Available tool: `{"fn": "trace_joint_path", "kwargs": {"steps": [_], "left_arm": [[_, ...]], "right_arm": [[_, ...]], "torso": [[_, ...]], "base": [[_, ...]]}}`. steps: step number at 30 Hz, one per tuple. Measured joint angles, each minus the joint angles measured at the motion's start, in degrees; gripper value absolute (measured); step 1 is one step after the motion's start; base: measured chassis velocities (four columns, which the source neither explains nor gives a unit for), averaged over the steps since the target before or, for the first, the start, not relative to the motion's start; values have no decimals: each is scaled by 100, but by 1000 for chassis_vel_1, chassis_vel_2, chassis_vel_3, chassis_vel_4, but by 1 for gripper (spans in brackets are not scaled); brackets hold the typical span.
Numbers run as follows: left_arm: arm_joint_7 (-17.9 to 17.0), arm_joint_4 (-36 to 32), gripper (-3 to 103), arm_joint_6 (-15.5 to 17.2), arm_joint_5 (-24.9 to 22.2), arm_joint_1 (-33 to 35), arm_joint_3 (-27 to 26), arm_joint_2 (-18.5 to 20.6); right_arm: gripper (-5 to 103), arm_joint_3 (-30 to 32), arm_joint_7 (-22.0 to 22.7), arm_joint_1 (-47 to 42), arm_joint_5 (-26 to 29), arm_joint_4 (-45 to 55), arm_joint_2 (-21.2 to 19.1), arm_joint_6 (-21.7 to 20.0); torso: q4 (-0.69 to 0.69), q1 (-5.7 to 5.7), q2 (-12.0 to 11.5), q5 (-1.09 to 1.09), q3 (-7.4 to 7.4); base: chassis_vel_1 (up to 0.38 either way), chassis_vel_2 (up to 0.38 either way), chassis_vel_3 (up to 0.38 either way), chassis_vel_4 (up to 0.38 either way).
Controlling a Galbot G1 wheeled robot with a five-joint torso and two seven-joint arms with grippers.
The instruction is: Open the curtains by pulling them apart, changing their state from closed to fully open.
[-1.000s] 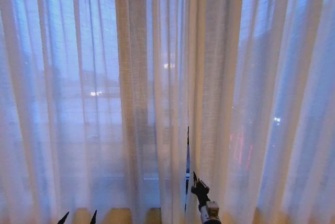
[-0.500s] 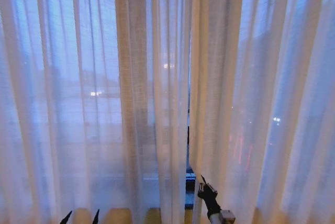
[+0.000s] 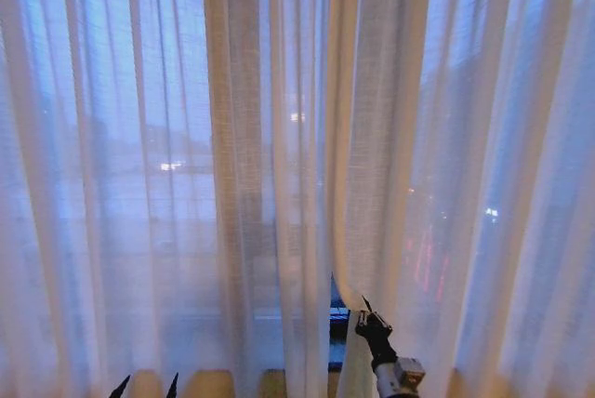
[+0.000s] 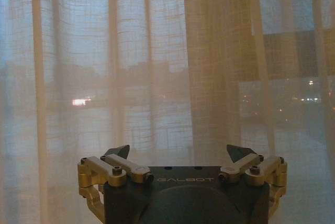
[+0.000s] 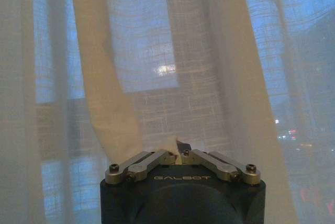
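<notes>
Sheer white curtains (image 3: 167,165): two panels hanging before the window, long axis vertical, folds running floor to top, meeting just right of centre with a narrow gap low down. Right gripper (image 3: 365,312): low at that seam, clenched on the right panel's inner edge. Left gripper (image 4: 178,153): parked low left, fingers spread, apart from the fabric. Risk: thin cloth may slide from the pinch if dragged sideways too sharply.
</notes>
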Motion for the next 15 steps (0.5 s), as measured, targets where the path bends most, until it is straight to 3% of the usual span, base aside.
{"fn": "trace_joint_path", "kwargs": {"steps": [15], "left_arm": [[12,44,100,9,19,-32,0,5]], "right_arm": [[0,58,-93,-51,115,-13,0,-29]], "torso": [[0,0,0,0,0]], "base": [[0,0,0,0]]}}
